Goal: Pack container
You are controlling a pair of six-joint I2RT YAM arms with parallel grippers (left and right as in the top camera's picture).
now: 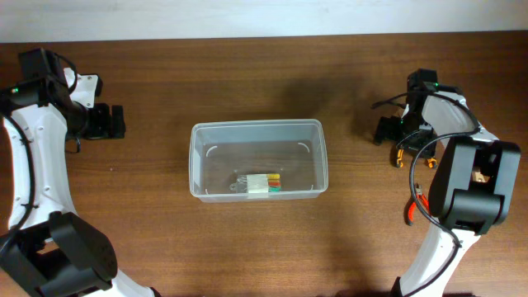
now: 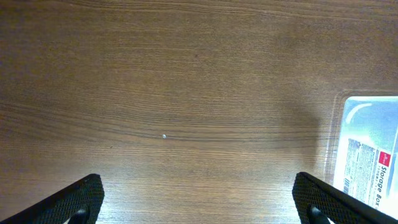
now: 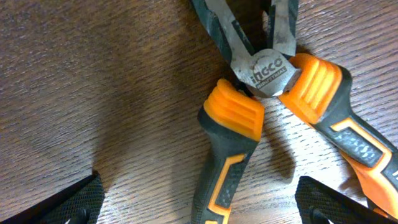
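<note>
The right gripper point(image 3: 199, 208) hangs directly over the pliers point(image 3: 270, 71) with its jaws spread as wide as they go and nothing between them. Its two fingers point(image 3: 68, 202) stand either side of just one of the splayed orange-and-black handles, so the jaws cross the tool's long axis rather than run along it (the handles fan apart, so closing on both may call for a lower, centred approach). The container point(image 1: 257, 161) sits at the middle of the table point(image 1: 165, 247), well apart from this gripper and on its left, with a small case of coloured bits point(image 1: 262, 185) already inside. The left gripper point(image 1: 107, 122), also wide open and empty, is over bare wood on the container's other side, so the right arm is the nearer to the pliers.
</note>
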